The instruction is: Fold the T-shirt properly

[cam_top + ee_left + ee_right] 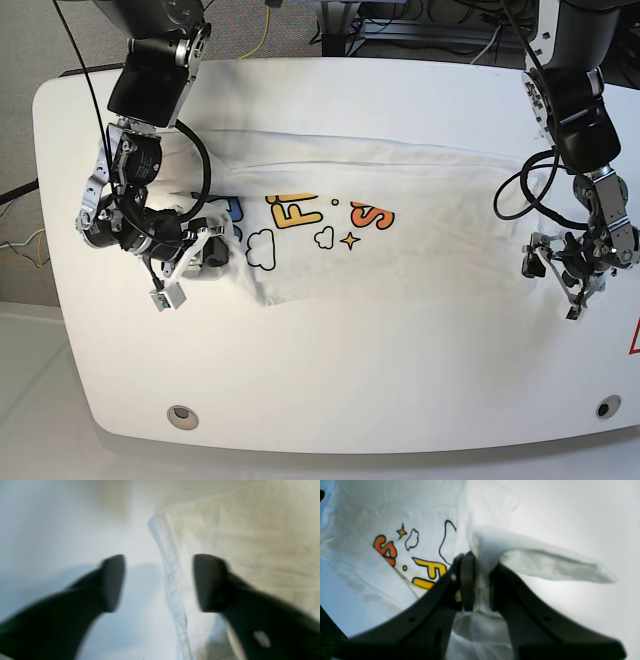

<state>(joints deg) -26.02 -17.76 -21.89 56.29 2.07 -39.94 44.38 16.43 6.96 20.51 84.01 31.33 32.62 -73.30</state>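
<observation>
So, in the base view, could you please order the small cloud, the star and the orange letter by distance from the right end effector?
From the right end effector, at the view's left:
1. Small cloud, nearest.
2. Star, mid-shirt.
3. Orange letter, farthest, just beyond the star.

Base cam sits high above the white table [330, 400], looking down on the whole top w/ both arms, far edge at top of frame. Left wrist cam rides just behind the left gripper [158, 582], v. close, aimed past its fingertips at the T-shirt [240, 542] edge and bare table. Right wrist cam does likewise behind the right gripper [480, 580], close-up on the printed cloth that the base cam shows mid-table.
</observation>
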